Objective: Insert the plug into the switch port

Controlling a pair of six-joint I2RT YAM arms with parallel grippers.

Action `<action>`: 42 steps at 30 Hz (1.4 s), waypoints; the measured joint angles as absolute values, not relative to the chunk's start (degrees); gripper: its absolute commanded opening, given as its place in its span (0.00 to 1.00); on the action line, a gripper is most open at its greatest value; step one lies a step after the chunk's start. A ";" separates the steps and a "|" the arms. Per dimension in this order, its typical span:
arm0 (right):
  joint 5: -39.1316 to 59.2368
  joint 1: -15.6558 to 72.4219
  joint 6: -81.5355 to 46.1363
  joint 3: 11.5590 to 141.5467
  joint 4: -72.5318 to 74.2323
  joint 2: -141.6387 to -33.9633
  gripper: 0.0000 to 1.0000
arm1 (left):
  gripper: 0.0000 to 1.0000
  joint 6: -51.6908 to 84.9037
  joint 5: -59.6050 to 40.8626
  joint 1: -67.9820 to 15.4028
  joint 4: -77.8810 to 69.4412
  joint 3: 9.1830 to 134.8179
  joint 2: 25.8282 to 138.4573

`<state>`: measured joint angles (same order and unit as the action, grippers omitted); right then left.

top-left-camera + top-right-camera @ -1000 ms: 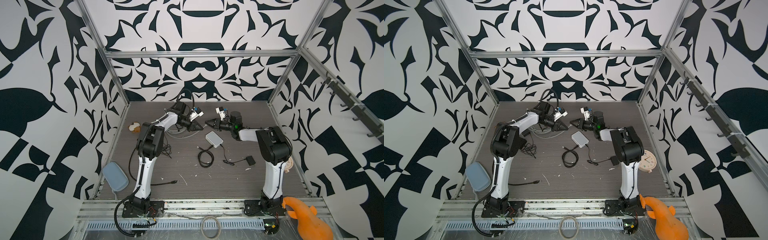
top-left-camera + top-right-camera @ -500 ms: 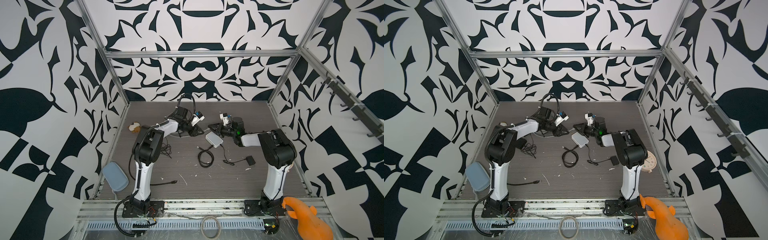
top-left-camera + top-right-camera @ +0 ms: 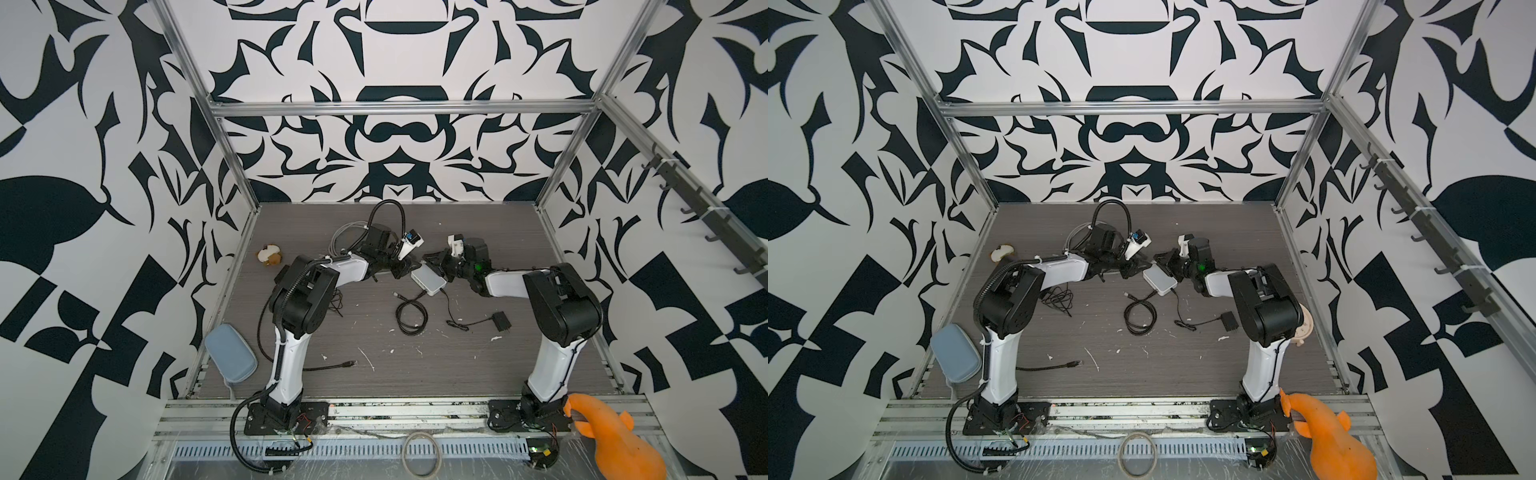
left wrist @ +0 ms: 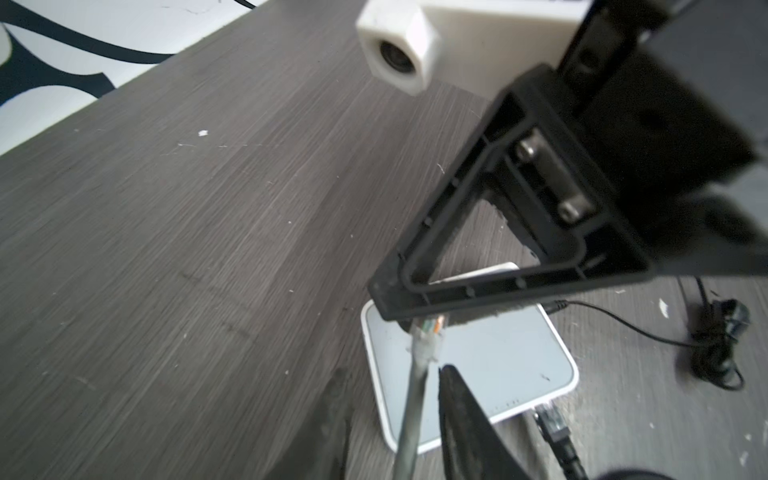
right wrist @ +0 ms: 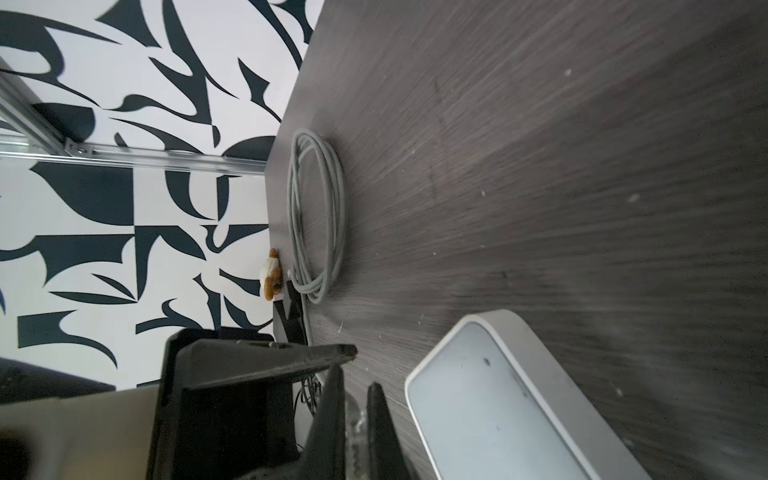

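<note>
The right claw (image 5: 356,395) is clenched on the clear plug (image 4: 428,332) and holds it just over the white switch (image 4: 498,365), which lies mid-desk (image 3: 457,374), toward the far edge. The left claw (image 4: 394,380) is released, its 2 fingers standing apart on either side of the plug's grey cable (image 4: 411,419) without pinching it. The likeliest trouble is a missed port. The plug appears to hang above the switch's top, not at the side where a black connector (image 4: 550,422) already fills 1 port. With the cable unguided, its stiffness could twist the plug in the grip, and a push could slide the light switch away. The 2 claws sit close together and could collide. Around them lie a black cable coil (image 3: 411,318), a power brick (image 3: 500,322), a grey coil (image 3: 345,239) by the far edge and a small toy (image 3: 269,255) near the left edge. None of these appears to block the ports.
</note>
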<state>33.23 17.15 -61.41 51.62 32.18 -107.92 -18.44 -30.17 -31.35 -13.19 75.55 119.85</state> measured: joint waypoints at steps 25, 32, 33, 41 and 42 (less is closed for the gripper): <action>32.51 17.74 -63.33 50.50 33.63 -107.92 0.06 | 0.30 -22.50 -32.95 -31.40 -4.99 78.52 120.05; 32.53 17.89 -63.55 50.50 34.20 -107.92 0.06 | 0.25 -22.96 -31.99 -31.53 -3.31 80.38 120.53; 32.51 17.89 -63.59 50.50 34.24 -107.92 0.06 | 0.26 -23.11 -31.88 -31.59 -2.68 80.79 120.64; 32.51 17.91 -64.12 50.26 34.59 -107.92 0.06 | 0.26 -24.05 -30.63 -31.81 -0.56 81.21 120.73; 32.51 18.02 -64.12 50.26 34.59 -107.92 0.06 | 0.24 -24.05 -30.55 -31.86 -0.56 81.21 120.73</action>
